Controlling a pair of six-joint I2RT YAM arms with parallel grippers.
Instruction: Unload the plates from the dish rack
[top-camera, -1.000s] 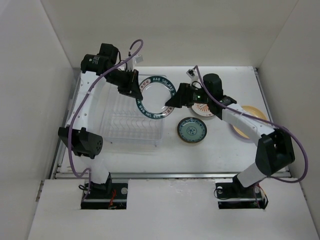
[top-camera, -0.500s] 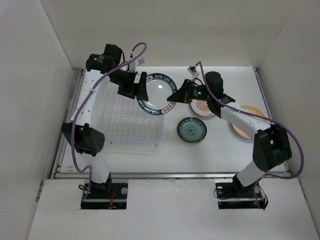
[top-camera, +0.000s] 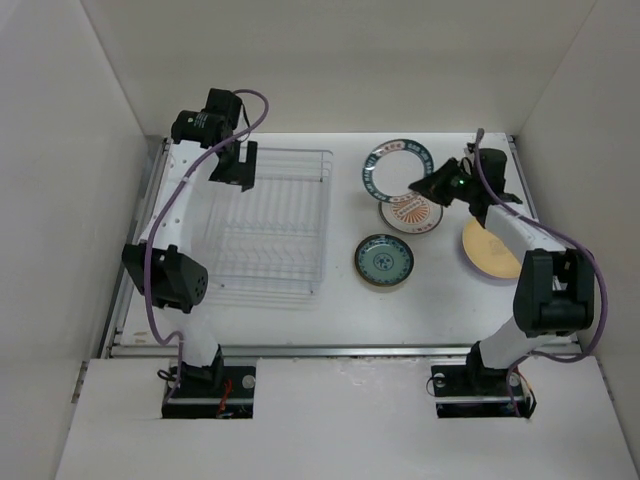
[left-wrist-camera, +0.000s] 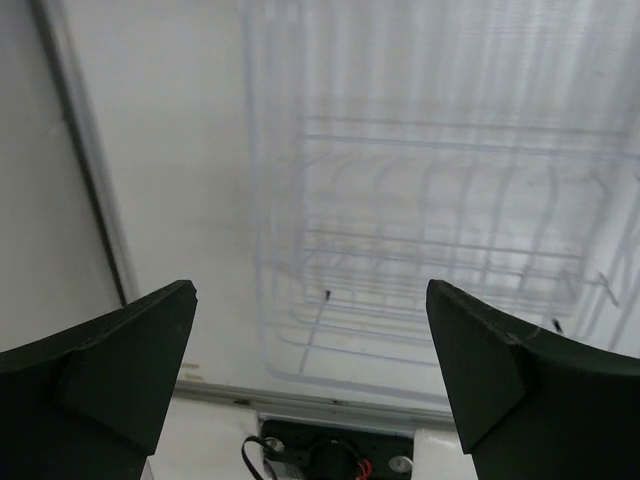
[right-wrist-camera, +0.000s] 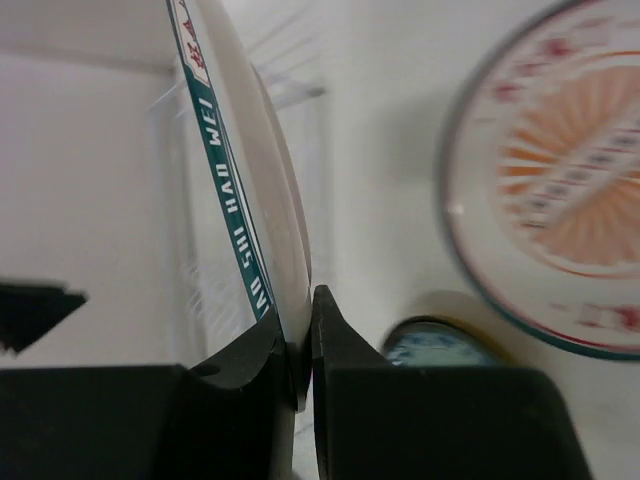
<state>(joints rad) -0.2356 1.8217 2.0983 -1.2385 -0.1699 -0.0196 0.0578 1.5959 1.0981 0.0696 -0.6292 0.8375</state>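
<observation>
Right gripper (right-wrist-camera: 305, 345) is clamped on the rim of the green-rimmed plate (top-camera: 392, 168), which sits right of the dish rack (top-camera: 275, 225), at the far edge of the orange-design plate (top-camera: 410, 213). Left gripper (left-wrist-camera: 310, 300) is wide, holding nothing, over the rack's far-left corner. Teal plate (top-camera: 384, 260) and tan-yellow plate (top-camera: 490, 250) lie flat on the worktop (top-camera: 440, 300).

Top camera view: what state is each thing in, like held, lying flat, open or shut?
dish rack: flat on the table, no plates in it.
green-rimmed plate: tilted, rim pinched in the right tool.
orange-red plate: flat on the table.
teal plate: flat on the table.
tan-yellow plate: flat on the table.
left tool: open, holding nothing.
right tool: shut on the green-rimmed plate.
</observation>
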